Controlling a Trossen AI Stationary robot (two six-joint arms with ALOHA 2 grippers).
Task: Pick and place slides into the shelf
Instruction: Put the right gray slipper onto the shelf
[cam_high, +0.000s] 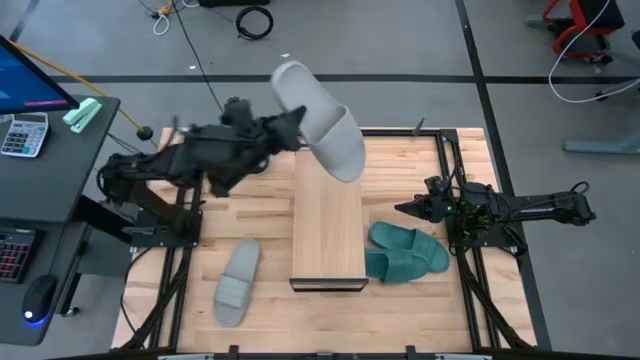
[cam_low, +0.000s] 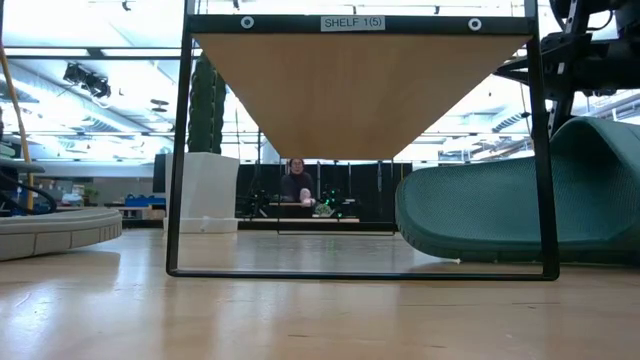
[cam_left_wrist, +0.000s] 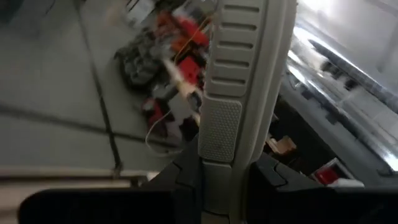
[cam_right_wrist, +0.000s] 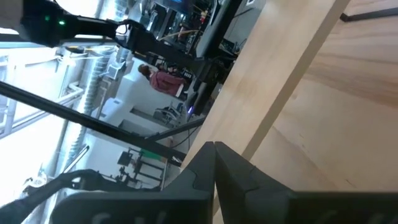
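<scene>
Jaws of the left gripper (cam_high: 290, 128) are clamped on a light grey slide (cam_high: 320, 120), which is held lifted over the far end of the shelf (cam_high: 328, 215). From the left wrist, the grey slide's ribbed sole (cam_left_wrist: 239, 74) is seen pinched between two dark fingers (cam_left_wrist: 186, 177); its far end is cut off by the picture's edge and the room behind it is blurred. Jaws of the right gripper (cam_high: 405, 208) are pressed together with nothing between them, and that gripper is held just beside the shelf's right edge, near the teal pair (cam_high: 405, 250). The two teal slides are laid against each other on the bench (cam_high: 255, 215), touching the shelf's right side; where one ends and the other begins is hard to make out. A second grey slide (cam_high: 236, 282) is laid on the bench left of the shelf, apart from it. In the low view, the shelf board is seen only from below inside its dark frame (cam_low: 180, 150), the teal slide (cam_low: 500, 215) is partly crossed by a frame leg, and the grey slide (cam_low: 55, 230) is cut off at the left edge.
</scene>
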